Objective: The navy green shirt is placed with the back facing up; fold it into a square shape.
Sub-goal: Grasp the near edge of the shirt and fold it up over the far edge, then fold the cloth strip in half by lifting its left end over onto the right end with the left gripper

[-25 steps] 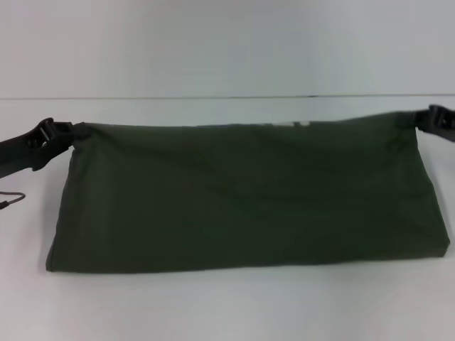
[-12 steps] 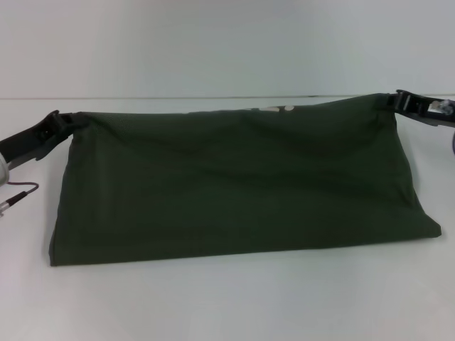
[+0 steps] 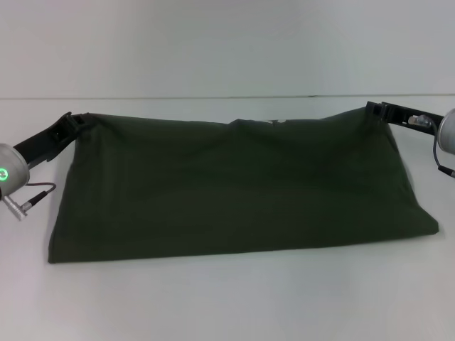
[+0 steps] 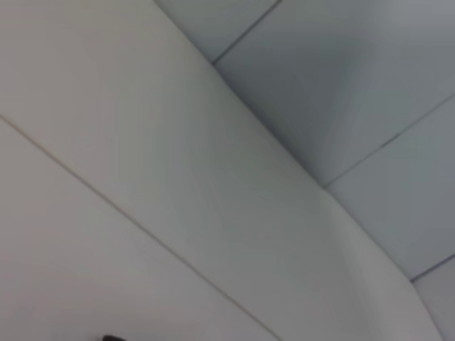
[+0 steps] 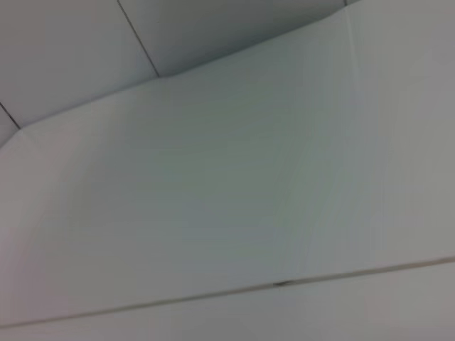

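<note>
The navy green shirt (image 3: 234, 188) spreads wide across the white table in the head view, its plain dark olive back facing me and a sliver of pale lettering showing at the lifted far edge. My left gripper (image 3: 71, 123) is shut on the shirt's far left corner. My right gripper (image 3: 375, 109) is shut on the far right corner. Both corners are held up off the table, and the near edge of the shirt lies on the surface. Neither wrist view shows the shirt or any fingers, only pale surfaces.
A white table (image 3: 227, 305) runs under the shirt, with a pale wall (image 3: 227, 42) behind it. A thin cable (image 3: 32, 195) hangs by my left arm.
Both grippers have moved away from me and lower, carrying the shirt's far edge back. The right near corner of the shirt has slid inward and the cloth lies flatter.
</note>
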Robot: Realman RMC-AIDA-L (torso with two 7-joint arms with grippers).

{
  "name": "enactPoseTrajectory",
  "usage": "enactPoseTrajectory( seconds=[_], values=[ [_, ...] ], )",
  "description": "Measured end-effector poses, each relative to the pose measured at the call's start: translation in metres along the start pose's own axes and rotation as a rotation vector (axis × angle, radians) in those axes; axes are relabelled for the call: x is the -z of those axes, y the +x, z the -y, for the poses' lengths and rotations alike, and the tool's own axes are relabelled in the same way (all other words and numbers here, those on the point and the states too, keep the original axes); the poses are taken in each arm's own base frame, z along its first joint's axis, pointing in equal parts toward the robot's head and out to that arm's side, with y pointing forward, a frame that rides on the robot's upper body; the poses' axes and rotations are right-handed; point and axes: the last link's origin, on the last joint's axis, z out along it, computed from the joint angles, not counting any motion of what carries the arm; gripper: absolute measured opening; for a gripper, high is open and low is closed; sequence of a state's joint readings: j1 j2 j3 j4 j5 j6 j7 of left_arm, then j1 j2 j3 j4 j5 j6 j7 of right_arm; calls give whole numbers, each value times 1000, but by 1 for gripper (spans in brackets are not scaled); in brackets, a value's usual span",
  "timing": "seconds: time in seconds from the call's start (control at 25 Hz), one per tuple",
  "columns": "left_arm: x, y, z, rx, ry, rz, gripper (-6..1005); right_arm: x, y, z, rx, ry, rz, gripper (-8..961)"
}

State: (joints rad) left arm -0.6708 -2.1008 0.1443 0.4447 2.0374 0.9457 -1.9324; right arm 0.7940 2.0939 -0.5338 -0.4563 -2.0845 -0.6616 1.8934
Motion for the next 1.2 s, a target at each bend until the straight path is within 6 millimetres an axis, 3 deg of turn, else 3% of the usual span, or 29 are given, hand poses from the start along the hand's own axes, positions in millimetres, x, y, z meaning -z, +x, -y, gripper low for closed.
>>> enactPoseTrajectory(
  seconds=[0.2, 0.44, 0.52, 0.72, 0.96, 1.2],
  values=[
    [3, -6, 3, -9, -9, -48, 113, 2, 5, 5, -20, 1, 45, 165],
    [4, -8, 6, 0, 3, -49, 153, 13, 8, 10, -22, -46, 55, 368],
    [6, -8, 10, 5, 17, -53, 349, 19, 11, 9, -21, -91, 67, 618],
    [27, 4, 28, 51, 45, -111, 592, 43, 22, -3, 88, -300, 124, 850],
    [57, 16, 39, 92, 21, -147, 811, 65, 42, -31, 352, -551, 152, 899],
    [81, 3, 19, 151, -150, 136, 804, 74, 88, -66, 673, -810, 19, 940]
  ],
)
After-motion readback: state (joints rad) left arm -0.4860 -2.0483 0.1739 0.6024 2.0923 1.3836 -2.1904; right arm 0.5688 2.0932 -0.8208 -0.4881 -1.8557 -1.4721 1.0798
